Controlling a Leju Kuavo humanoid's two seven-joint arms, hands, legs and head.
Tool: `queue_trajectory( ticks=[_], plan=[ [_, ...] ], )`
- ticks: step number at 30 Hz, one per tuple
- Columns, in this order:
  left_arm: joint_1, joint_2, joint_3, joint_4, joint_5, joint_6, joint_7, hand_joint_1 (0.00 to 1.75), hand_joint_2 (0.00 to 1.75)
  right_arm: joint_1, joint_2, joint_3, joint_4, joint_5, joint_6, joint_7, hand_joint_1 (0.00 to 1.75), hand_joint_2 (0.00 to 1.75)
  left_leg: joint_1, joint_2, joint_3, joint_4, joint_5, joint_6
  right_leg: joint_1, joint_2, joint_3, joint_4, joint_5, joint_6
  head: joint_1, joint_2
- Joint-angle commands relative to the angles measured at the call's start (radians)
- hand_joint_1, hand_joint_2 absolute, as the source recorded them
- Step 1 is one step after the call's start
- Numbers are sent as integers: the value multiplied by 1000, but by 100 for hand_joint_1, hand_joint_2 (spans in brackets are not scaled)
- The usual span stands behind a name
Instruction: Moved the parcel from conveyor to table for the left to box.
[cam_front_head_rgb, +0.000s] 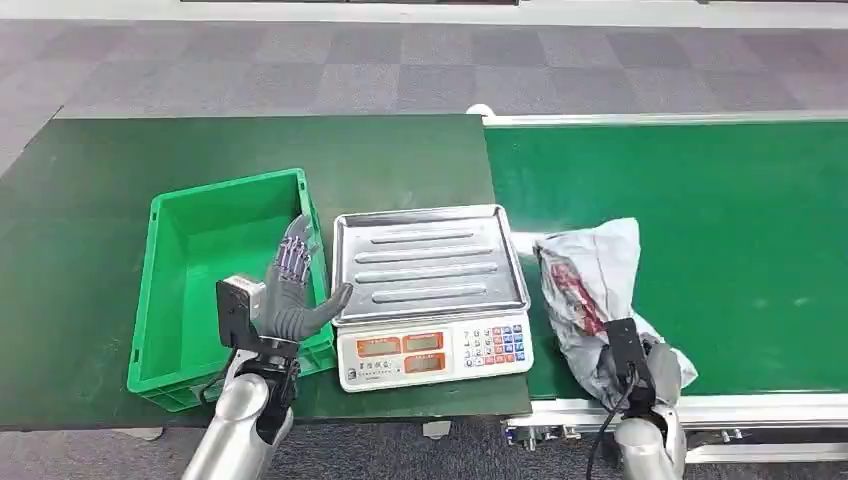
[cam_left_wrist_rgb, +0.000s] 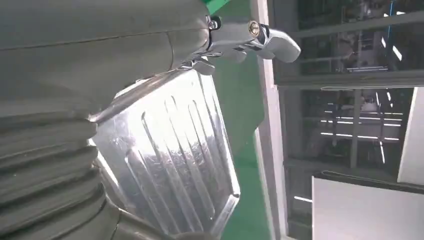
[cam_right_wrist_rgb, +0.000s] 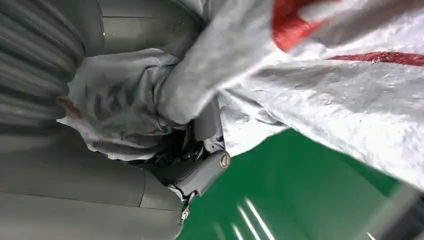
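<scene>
Gripping the crumpled grey plastic parcel (cam_front_head_rgb: 590, 290) on the green conveyor belt (cam_front_head_rgb: 720, 220), my right robot hand (cam_front_head_rgb: 655, 375) holds its near end; left robot hand (cam_front_head_rgb: 295, 290) is spread, empty, beside the steel-topped scale (cam_front_head_rgb: 430, 295).

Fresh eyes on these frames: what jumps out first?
The crumpled grey parcel with red print, lying on the green conveyor with the right hand gripping its near end. Next, the steel-topped scale at the table's edge beside the belt, then the green crate to its left, with the left hand raised, fingers spread, between them.
</scene>
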Motion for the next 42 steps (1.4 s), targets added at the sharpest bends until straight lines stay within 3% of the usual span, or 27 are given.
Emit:
queue_trajectory(
  ticks=[1,3,10,13,23,37,38,39,42],
  plan=[
    [-7,36,-22,9,-6,11,-1,0,175,-15,-11,95,-269,-28,0,27,175,175,-2,3,-2,0,0,1,-2,2,-4,2,0,0,0,0],
    [-8,39,-22,10,-8,18,-6,0,175,-32,-24,119,-298,-42,-29,-17,175,175,-2,1,-1,-1,0,0,-2,1,-3,1,0,0,0,0],
    [-14,43,-8,26,-2,35,-27,0,175,-45,-52,213,-410,-59,1,10,175,175,-4,2,-4,-1,2,2,-3,1,-6,2,0,0,0,0],
    [-43,45,-3,52,2,32,-33,0,175,-85,-21,327,-323,-41,58,18,175,175,-3,3,-3,-1,2,1,-3,3,-6,2,1,0,0,0],
    [-98,44,-28,61,-11,79,-47,0,175,-276,112,593,-67,-74,98,30,175,175,-2,6,-5,-1,4,-2,-2,6,-11,6,2,-2,0,0],
    [-110,50,-26,90,-7,99,-52,0,175,-339,147,708,-38,-140,167,49,175,175,-3,0,-7,-2,7,-3,-2,0,-13,8,2,-4,0,0],
    [-109,50,-26,91,-7,100,-53,0,175,-344,145,712,-34,-144,173,51,9,175,-3,0,-8,-2,7,-3,-3,0,-13,8,2,-4,0,0],
    [-109,50,-25,93,-6,100,-53,0,175,-348,144,714,-32,-149,175,54,0,175,-3,-2,-9,-1,7,-2,-2,-1,-13,8,2,-4,0,0],
    [-107,52,-22,96,-4,102,-55,0,175,-353,137,715,-26,-173,192,62,0,175,-3,-1,-9,-2,8,-3,-2,0,-13,8,2,-4,0,0]
  ],
)
